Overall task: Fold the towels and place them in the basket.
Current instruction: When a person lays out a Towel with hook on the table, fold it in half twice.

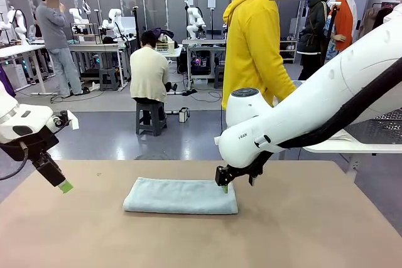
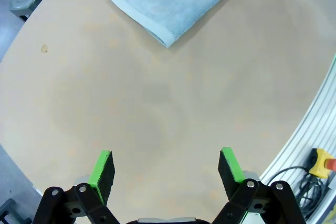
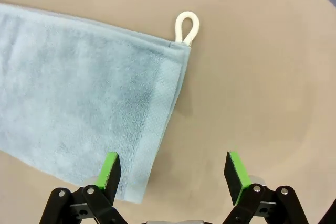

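Note:
A pale blue-grey towel (image 1: 181, 196) lies folded in a long strip on the tan table, its layered edges showing. In the right wrist view the towel (image 3: 79, 108) has a white hanging loop (image 3: 187, 26) at one corner. My right gripper (image 1: 224, 187) hangs open just above the towel's right end; in its own view the right gripper (image 3: 173, 174) straddles the towel's short edge. My left gripper (image 1: 63, 186) is open over bare table at the left, well away from the towel (image 2: 173, 1); the left gripper (image 2: 165, 169) holds nothing. The basket is out of view.
A person in a yellow hoodie (image 1: 254, 42) stands at the table's far side. The table's (image 1: 314, 230) edge runs close by the left gripper, with a metal rail and a yellow emergency-stop box (image 2: 321, 162) beyond it.

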Motion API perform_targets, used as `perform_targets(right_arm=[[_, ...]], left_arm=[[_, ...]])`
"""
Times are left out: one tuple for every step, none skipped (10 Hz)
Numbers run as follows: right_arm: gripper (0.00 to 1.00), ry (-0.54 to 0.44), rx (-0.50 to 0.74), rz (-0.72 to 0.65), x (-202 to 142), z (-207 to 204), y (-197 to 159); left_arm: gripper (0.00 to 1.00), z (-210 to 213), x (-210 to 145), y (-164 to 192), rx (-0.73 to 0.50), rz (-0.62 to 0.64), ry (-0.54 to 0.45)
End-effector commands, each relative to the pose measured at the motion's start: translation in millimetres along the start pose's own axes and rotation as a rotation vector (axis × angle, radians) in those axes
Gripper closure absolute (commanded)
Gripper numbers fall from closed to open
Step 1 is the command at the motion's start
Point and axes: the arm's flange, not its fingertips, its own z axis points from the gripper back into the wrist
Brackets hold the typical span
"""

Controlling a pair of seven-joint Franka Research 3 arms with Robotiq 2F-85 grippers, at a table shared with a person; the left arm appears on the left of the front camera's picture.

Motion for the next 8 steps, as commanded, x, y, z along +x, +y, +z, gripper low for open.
perform_targets(right_arm=[[0.00, 0.002, -0.026, -0.135, 11.1, -12.1, 3.8], [0.00, 0.013, 0.002, -0.181, 13.0, -19.0, 0.6], [0.00, 0.025, 0.011, -0.187, 14.8, -24.7, 0.1], [0.00, 0.034, 0.032, -0.196, 16.1, -29.6, 1.0], [0.00, 0.037, 0.041, -0.207, 17.5, -32.9, 1.2], [0.00, 0.038, 0.051, -0.218, 18.3, -35.1, 0.7], [0.00, 0.044, 0.053, -0.220, 18.8, -37.5, 0.8], [0.00, 0.060, 0.051, -0.224, 18.4, -41.9, 1.8]], left_arm=[[0.00, 0.7, 5.3, 2.3, 0.016, 0.012, 0.003], [0.00, 0.7, 5.3, 2.3, 0.016, 0.012, 0.003], [0.00, 0.7, 5.3, 2.3, 0.016, 0.012, 0.003], [0.00, 0.7, 5.3, 2.3, 0.016, 0.012, 0.003], [0.00, 0.7, 5.3, 2.3, 0.016, 0.012, 0.003], [0.00, 0.7, 5.3, 2.3, 0.016, 0.012, 0.003], [0.00, 0.7, 5.3, 2.3, 0.016, 0.012, 0.003], [0.00, 0.7, 5.3, 2.3, 0.016, 0.012, 0.003]])
